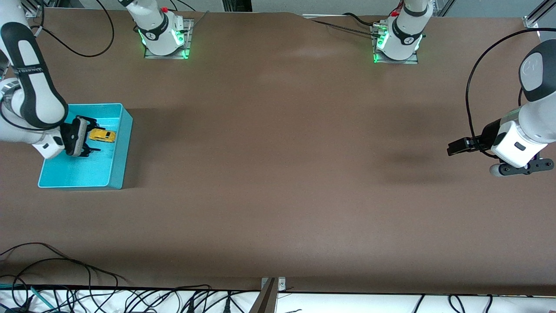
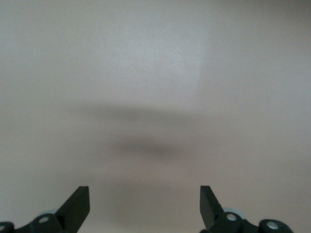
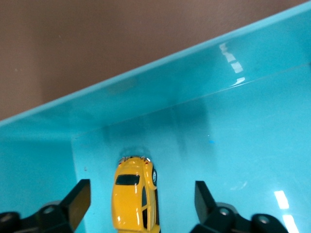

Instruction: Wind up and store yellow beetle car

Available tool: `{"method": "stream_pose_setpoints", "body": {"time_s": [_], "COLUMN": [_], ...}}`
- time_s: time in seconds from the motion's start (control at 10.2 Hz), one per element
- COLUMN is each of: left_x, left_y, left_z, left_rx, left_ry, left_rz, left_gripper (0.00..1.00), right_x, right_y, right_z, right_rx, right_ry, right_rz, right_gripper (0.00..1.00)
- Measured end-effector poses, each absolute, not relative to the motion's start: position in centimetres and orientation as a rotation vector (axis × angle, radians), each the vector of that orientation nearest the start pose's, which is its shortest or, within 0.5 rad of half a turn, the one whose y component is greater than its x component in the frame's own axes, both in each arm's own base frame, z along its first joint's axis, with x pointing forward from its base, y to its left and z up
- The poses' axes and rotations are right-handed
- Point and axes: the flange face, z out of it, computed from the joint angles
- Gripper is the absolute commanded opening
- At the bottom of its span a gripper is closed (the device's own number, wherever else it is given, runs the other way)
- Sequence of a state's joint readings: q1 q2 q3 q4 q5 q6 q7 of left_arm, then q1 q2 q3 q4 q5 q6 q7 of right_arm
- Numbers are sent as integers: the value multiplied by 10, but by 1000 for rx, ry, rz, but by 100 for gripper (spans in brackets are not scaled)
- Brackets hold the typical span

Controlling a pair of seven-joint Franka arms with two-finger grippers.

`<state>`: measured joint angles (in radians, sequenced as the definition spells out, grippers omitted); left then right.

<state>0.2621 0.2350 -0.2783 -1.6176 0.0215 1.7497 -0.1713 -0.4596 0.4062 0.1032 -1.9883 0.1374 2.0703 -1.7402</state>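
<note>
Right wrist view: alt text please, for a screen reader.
A yellow beetle car lies on the floor of a turquoise bin, between the spread fingers of the open right gripper. Brown table shows past the bin's wall.

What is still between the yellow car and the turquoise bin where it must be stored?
Nothing: the yellow beetle car already lies inside the turquoise bin, between the open fingers of the right gripper. The left gripper waits open over bare table.

The yellow beetle car (image 3: 133,196) looks glossy, the turquoise bin (image 3: 204,82) smooth shiny plastic, and the brown surface (image 1: 278,174) matt.
</note>
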Motion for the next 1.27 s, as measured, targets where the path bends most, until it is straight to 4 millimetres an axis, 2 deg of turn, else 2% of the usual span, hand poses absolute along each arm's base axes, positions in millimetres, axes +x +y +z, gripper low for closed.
{"method": "stream_pose_setpoints", "body": {"time_s": [0.2, 0.39, 0.78, 1.08, 1.27], "left_x": [621, 621, 621, 621, 621], "left_y": [6, 6, 6, 6, 6], "left_z": [483, 483, 483, 483, 483], "left_rx": [-3163, -3163, -3163, -3163, -3163], "left_ry": [-245, -245, -245, -245, -244], "left_rz": [155, 156, 156, 157, 157], "left_gripper": [100, 100, 100, 100, 100], "right_x": [550, 560, 560, 542, 529], "right_y": [-193, -178, -103, -50, -25], "right_z": [283, 332, 424, 494, 526], "right_rx": [-2266, -2400, -2689, -2858, -2926], "right_ry": [-1604, -1486, -1102, -784, -616], "right_rz": [66, 72, 119, 111, 88], "right_gripper": [100, 100, 100, 100, 100]}}
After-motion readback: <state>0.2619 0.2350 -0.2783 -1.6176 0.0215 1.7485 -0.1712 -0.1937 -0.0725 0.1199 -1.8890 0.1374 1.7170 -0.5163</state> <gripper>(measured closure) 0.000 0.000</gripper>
